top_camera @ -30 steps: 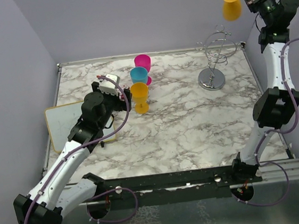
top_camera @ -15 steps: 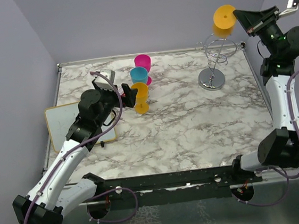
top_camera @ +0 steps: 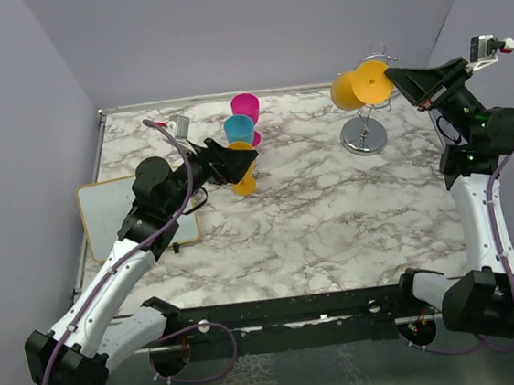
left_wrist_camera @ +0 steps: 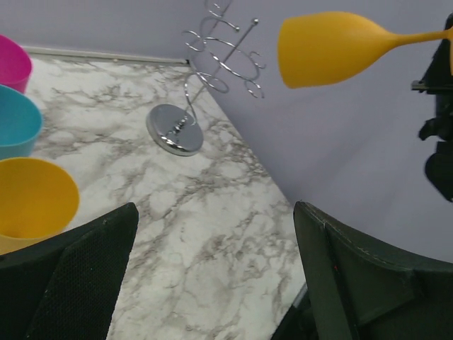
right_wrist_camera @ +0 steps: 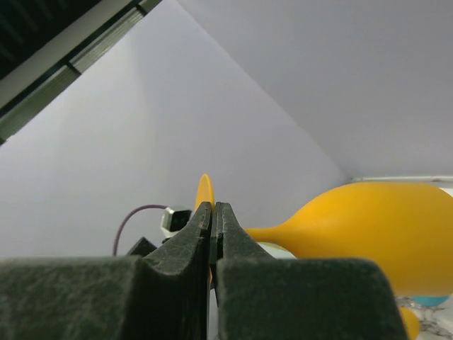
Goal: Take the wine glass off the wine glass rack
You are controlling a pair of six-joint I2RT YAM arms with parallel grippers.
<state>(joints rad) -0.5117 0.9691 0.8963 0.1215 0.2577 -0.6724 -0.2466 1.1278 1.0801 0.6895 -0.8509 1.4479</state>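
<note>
Approach to the rack appears under way. The right gripper (top_camera: 394, 75), clamped on the foot of the orange wine glass (top_camera: 351, 91), holds it airborne, clear of the wine glass rack (top_camera: 364, 135) at far right. The left gripper (top_camera: 250, 161) stands wide, empty.

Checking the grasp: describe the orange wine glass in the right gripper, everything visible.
The orange wine glass is opaque and plastic-looking: rounded bowl, thin stem, flat round foot. It lies roughly horizontal in mid-air, bowl pointing away from the right gripper, which pinches the foot's rim. It is clear of the wine glass rack, touching nothing else.
</note>
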